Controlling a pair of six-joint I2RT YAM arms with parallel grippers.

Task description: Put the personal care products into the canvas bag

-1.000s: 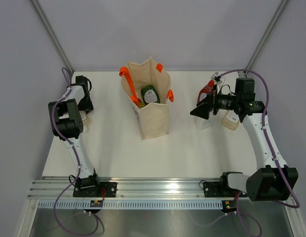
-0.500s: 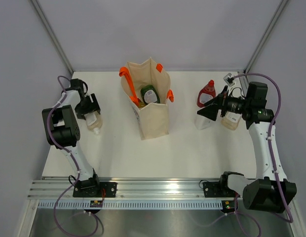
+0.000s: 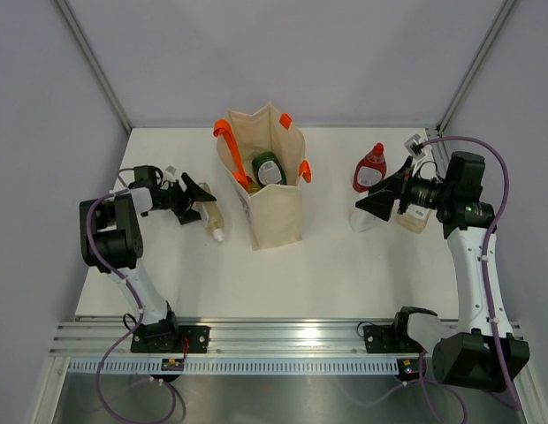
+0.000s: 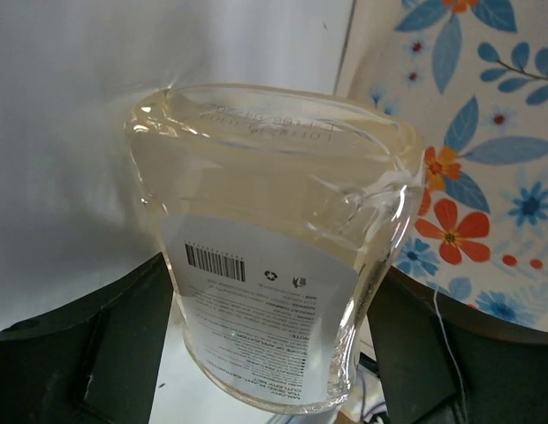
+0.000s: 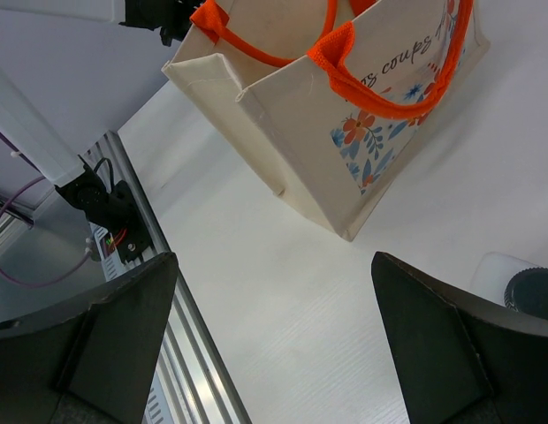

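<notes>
The canvas bag (image 3: 276, 208) stands upright at centre with orange handles (image 3: 224, 132); a dark green bottle (image 3: 268, 168) lies inside it. My left gripper (image 3: 193, 200) is shut on a pale clear yellowish bottle (image 3: 209, 215), held just left of the bag. In the left wrist view the bottle (image 4: 274, 265) fills the space between the fingers (image 4: 106, 344), with the bag's floral print (image 4: 468, 177) behind. My right gripper (image 3: 382, 193) is open and empty above a white bottle with a grey cap (image 3: 366, 218), next to the red bottle (image 3: 369, 166).
A small pale beige item (image 3: 414, 219) sits under the right wrist. The right wrist view shows the bag (image 5: 345, 132), the grey cap (image 5: 532, 296) and the front rail (image 5: 159, 291). Walls close off the back and sides.
My left gripper has swung the pale bottle from the far left edge toward the bag. My right gripper has drawn back to the right, uncovering the red bottle.
</notes>
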